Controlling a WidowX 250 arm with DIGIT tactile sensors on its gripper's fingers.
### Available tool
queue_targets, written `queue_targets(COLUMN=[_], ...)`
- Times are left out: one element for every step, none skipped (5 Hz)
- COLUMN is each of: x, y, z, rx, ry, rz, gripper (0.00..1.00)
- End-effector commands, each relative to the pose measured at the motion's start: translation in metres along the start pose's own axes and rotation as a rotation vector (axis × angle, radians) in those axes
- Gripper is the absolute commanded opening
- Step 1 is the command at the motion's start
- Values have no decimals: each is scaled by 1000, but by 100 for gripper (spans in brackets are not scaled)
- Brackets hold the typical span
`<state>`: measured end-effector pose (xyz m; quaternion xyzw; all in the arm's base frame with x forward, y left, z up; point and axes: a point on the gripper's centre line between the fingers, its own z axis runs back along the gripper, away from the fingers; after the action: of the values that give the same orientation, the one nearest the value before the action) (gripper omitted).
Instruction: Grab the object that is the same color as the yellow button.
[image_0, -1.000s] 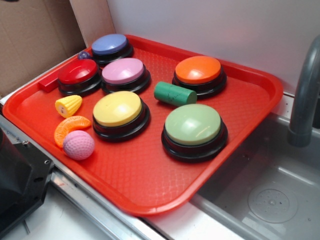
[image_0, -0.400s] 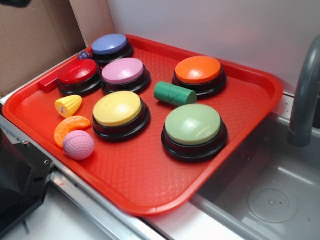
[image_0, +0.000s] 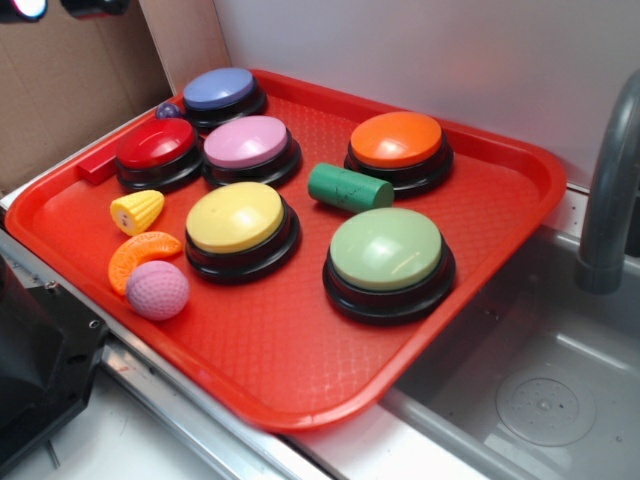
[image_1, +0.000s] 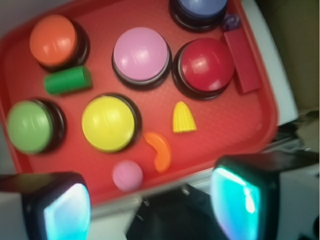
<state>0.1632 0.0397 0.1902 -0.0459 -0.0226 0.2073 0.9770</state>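
Your red tray (image_0: 300, 370) carries everything; grey sink (image_0: 540, 390) sits off its right side in the exterior view w/ a grey faucet pipe (image_0: 610, 180).

Surroundings of the corn piece (image_1: 183, 118): in the wrist view it lies on bare tray, ahead of the gripper (image_1: 150, 207) and slightly toward the right finger. Red button (image_1: 205, 65) is just beyond it, apart. Yellow button (image_1: 109, 122) is beside it to the left, w/ a gap. Orange slice (image_1: 160, 151) lies nearer the hand, close but not touching. Pink ball (image_1: 127, 175) is nearer still, left of the slice. Nothing lies on top of the corn; approach from above is open.

Count:
- Buttons: 6 — yellow, red, pink button (image_1: 141, 54), blue button (image_1: 199, 10), orange button (image_1: 52, 40), green button (image_1: 30, 126).
- Small toys: corn 1, orange slice 1, pink ball 1, green cylinder (image_1: 67, 80) 1.
- Red flat block (image_1: 241, 61) 1, beyond the red button at tray edge.
- Small purple bead (image_1: 231, 21) 1, next to the blue button.

Hand: you see both fingers (image_1: 240, 200) at the bottom of the wrist view, spread wide apart, nothing between them, touching nothing. Hand is high over the near tray rim, well apart from the corn. In the exterior view only a dark bit shows at top left corner.
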Motion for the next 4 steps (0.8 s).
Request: queue_targets(x=[18, 19, 20, 16], y=[35, 42, 44, 42], z=[-48, -80, -100, -127], rx=[35, 58, 46, 40], ry=[-38, -26, 0, -22], rz=[236, 263, 244, 226], gripper=[100, 100, 100, 100])
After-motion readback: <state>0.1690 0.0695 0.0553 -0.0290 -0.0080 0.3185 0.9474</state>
